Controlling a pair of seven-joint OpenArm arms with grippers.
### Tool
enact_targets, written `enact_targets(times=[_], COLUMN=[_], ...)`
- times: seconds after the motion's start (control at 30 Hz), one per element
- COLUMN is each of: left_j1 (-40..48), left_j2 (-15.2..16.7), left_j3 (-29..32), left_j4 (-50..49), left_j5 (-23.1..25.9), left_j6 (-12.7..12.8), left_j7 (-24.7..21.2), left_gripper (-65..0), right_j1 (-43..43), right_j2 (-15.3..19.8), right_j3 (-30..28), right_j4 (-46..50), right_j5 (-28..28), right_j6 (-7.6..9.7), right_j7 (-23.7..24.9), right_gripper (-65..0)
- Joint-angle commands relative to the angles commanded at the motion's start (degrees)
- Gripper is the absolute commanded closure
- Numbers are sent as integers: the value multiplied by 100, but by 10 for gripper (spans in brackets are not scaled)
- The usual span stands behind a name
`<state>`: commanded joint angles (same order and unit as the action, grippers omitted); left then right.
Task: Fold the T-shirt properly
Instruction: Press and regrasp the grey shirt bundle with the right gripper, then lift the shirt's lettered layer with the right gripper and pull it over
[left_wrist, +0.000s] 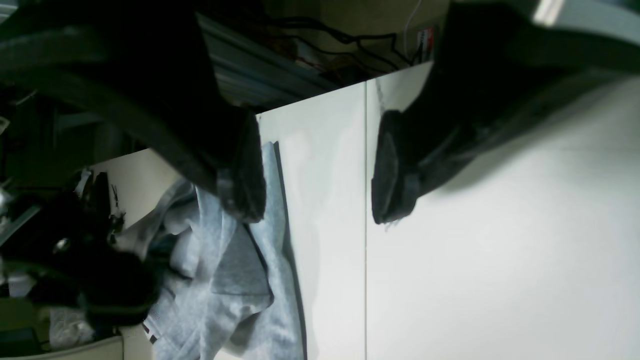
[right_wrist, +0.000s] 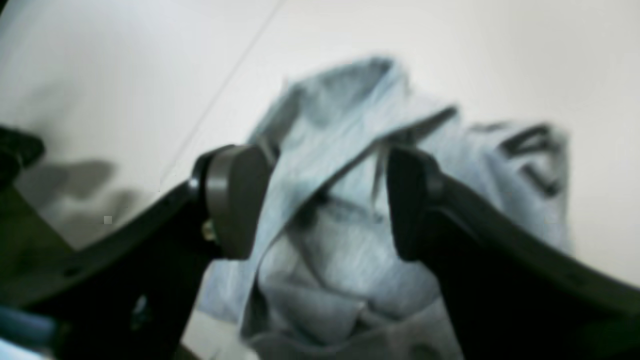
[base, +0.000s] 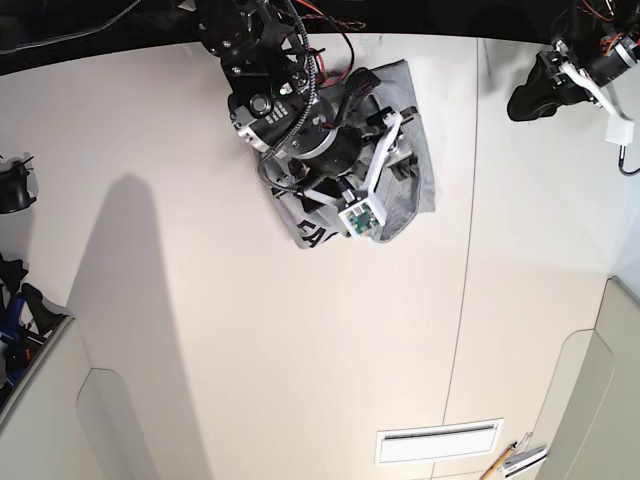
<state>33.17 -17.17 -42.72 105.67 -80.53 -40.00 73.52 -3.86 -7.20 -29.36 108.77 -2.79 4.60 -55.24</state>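
Note:
The light grey T-shirt (base: 420, 190) lies crumpled at the back of the white table, with black lettering (base: 315, 238) showing at its near edge. My right arm (base: 300, 130) hovers over it. In the right wrist view, my right gripper (right_wrist: 327, 200) is open, with its jaws spread just above the bunched cloth (right_wrist: 330, 260) and holding nothing. My left gripper (left_wrist: 320, 175) is open and empty above bare table. The shirt (left_wrist: 235, 290) lies off to one side of it. In the base view, my left gripper (base: 530, 95) sits at the back right, apart from the shirt.
A seam (base: 470, 250) runs across the white table. A slotted vent (base: 437, 441) and some pens (base: 510, 460) are at the front right. Cables and clutter (left_wrist: 325, 35) lie beyond the table's back edge. A black object (base: 12, 190) sits at the left edge.

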Motion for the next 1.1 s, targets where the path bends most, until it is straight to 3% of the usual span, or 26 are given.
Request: enact_targets(times=[0.2,0.3,0.43,0.47,0.53,0.6,0.7,0.77,0.93,1.0,1.1], left_j1=[0,0,2,2,2,2,2,2,2,2,0], left_j2=[0,0,2,2,2,2,2,0,0,0,-2], left_j3=[0,0,0,0,0,0,0,0,-166,-328,-450], left_j4=[0,0,0,0,0,0,0,0,0,0,0], left_j5=[39,33,42,39,39,39,37,7,-74,-122,-203], left_j6=[0,0,0,0,0,0,0,0,0,0,0], left_j7=[0,-2,-11,-7,-4,-2,-2,-2,2,4,33], left_gripper=[-373,-373,-373,-373,-373,-373,-373,-373,-373,-373,-373], right_j1=[44,133,501,612,839,966,1106,1132,1130,1130,1134], right_j2=[63,61,-90,-151,-151,-151,-151,-151,-151,-151,-151], right_j3=[190,339,348,345,229,74,-205,-367,-533,-533,-533], right_j4=[-125,-431,-1215,-1423,-1709,-1843,-1930,-1930,-1921,-1886,-1799], right_j5=[-125,157,326,385,839,942,1274,1679,2201,2459,2638], right_j6=[-105,-92,76,192,341,356,750,1241,1829,2144,2337], right_j7=[393,640,903,909,935,1110,1202,1211,1165,1119,1104], right_gripper=[-390,-390,-390,-390,-390,-390,-390,-390,-390,-390,-390])
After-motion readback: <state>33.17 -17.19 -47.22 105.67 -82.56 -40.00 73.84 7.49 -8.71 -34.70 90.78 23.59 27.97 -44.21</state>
